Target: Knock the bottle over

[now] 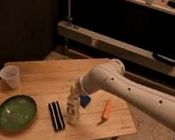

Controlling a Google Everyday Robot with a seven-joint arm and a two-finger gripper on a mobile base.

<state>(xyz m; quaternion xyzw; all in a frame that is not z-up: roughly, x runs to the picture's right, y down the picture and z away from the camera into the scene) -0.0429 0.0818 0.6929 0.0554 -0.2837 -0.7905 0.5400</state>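
The bottle [73, 111] is small and whitish-beige. It stands upright near the front edge of the wooden table [43, 79]. My white arm [128, 89] reaches in from the right. My gripper [75, 91] is right above the bottle's top and seems to touch it. The arm's end hides part of the gripper.
A translucent plastic cup [10, 76] stands at the table's left edge. A green plate [16, 113] lies at the front left. A black striped bar [56, 115] lies just left of the bottle. A blue item [84, 101] and an orange stick [106, 110] lie to its right.
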